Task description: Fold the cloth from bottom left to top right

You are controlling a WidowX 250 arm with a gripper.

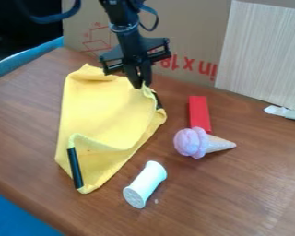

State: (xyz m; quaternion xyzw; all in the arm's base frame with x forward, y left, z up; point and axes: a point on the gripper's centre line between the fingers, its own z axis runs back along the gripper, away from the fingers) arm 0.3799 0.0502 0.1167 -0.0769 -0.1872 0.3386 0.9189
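The black gripper hangs down at the top centre, its two fingers close together and shut on the upper right part of the yellow cloth. A small peak of fabric rises to the fingertips. The cloth lies rumpled on the left half of the table, with its upper left corner bunched and its lower end pointing toward the front. One black strip shows along the lower left edge, where the fabric is turned up. Another black strip is on the right edge, just below and right of the gripper.
Right of the cloth are a red block and a toy ice cream cone. A white spool-shaped object lies near the cloth's lower end. Cardboard and a pale board stand behind, with a white-handled tool at right.
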